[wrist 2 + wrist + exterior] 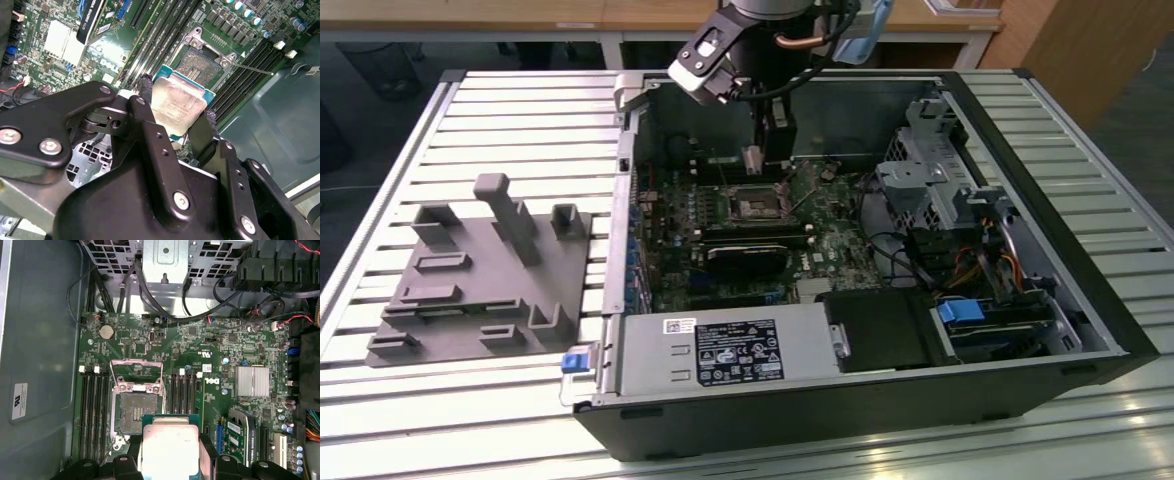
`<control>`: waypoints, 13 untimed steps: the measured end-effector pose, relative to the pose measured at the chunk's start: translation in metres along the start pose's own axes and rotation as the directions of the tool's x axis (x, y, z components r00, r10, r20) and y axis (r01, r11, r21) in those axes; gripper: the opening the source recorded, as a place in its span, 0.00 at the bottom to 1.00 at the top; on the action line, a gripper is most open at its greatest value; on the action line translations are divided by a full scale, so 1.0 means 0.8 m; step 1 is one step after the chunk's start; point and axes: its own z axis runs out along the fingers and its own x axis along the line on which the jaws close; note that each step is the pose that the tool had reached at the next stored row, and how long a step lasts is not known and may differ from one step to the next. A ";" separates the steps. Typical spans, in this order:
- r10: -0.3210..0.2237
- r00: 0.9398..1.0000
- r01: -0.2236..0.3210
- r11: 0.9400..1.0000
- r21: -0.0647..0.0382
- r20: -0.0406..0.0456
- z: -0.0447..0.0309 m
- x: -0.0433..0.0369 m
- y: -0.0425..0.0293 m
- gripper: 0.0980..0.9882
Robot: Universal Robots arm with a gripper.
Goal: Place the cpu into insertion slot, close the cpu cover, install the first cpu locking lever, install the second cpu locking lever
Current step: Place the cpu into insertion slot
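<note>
gripper (176, 105) clenched on the one cpu (170, 447), holding it by its edges above the motherboard (210, 350), just short of the one insertion slot (136, 412). the slot lies bare, its one cpu cover (136, 361) raised. first step in hand, i judge; seating calls for squaring chip over socket.

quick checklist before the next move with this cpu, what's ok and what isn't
1. cpu held in the claw: ok, pinched by opposite edges.
2. insertion slot empty: ok.
3. cpu cover raised off the slot: ok.
4. cpu centred over the slot: not ok, it hangs off to one side.
5. cpu corner orientation matches the slot: cannot tell.
</note>
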 end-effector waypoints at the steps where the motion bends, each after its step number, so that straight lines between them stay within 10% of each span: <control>1: 0.000 1.000 0.000 1.000 0.000 0.000 0.0006 0.000 0.0000 0.49; 13: 0.001 1.000 -0.001 1.000 0.000 0.000 0.0068 0.000 -0.0005 0.49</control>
